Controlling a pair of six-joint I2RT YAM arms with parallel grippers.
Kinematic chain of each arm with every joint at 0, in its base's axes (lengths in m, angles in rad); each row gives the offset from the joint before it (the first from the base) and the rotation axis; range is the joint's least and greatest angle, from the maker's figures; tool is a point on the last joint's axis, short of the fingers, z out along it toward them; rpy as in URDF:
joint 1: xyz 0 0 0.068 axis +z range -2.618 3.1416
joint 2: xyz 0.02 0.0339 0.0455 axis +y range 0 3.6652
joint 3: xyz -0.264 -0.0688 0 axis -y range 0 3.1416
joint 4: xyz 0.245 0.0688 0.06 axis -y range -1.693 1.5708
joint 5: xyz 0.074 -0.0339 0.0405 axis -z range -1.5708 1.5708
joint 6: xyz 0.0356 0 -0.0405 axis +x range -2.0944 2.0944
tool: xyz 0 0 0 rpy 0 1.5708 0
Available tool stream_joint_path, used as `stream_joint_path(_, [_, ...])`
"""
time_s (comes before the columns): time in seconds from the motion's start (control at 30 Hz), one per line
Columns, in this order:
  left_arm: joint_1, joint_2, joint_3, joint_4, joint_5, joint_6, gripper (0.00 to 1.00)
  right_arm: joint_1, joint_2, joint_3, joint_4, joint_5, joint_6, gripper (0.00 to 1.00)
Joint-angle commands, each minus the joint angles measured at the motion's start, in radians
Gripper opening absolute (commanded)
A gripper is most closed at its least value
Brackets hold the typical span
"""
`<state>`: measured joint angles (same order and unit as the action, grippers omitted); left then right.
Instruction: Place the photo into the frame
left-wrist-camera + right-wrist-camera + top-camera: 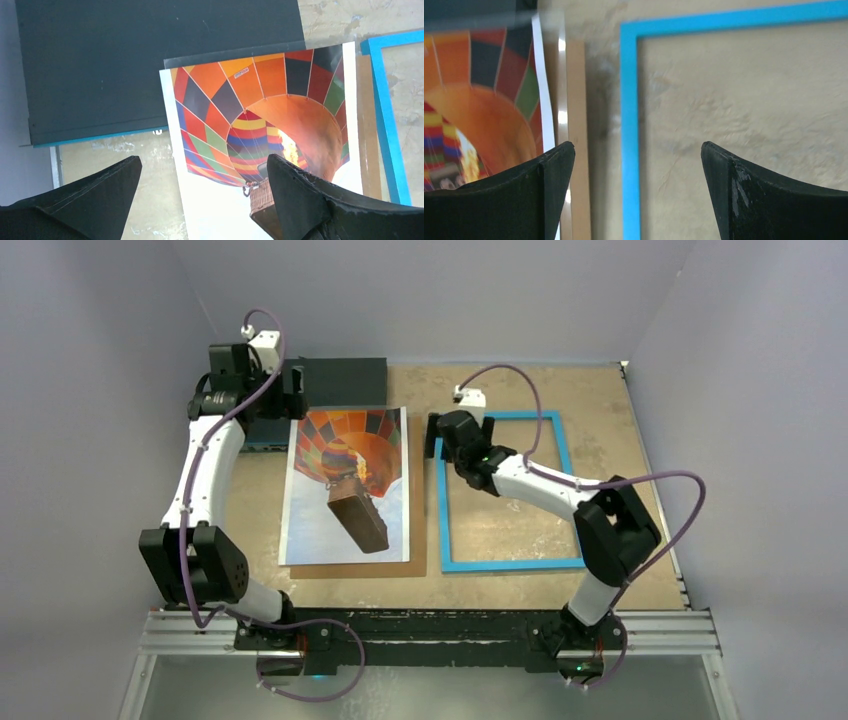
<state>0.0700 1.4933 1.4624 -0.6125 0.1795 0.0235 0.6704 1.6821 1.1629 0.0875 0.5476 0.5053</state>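
Paper hot-air-balloon photo is lying below the left gripper's jaws, thin bright-blue frame below the right gripper's. Both are gaping wide.

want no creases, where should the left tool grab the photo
Take the photo by its left long edge, with the left tool coming from the left. It lies flat, and that edge seems to overhang the brown board, so a finger might slip under; its right edge rests on the board.
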Motion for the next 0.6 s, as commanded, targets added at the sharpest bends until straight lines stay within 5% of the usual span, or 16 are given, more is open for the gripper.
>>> stream_joint_path(0.0, [0.014,0.031,0.076,-0.141,0.023,-0.017,0.94,0.049,0.043,0.012,-0.168,-0.103,-0.009,0.99])
stream_joint_path(0.13, [0.017,0.024,0.076,-0.179,0.032,-0.015,0.92,0.058,0.039,-0.043,-0.112,-0.201,-0.011,0.98])
stream_joint_path(0.57, [0.017,0.014,0.114,-0.247,0.017,-0.006,0.89,0.081,0.177,-0.034,-0.121,-0.216,-0.012,0.67])
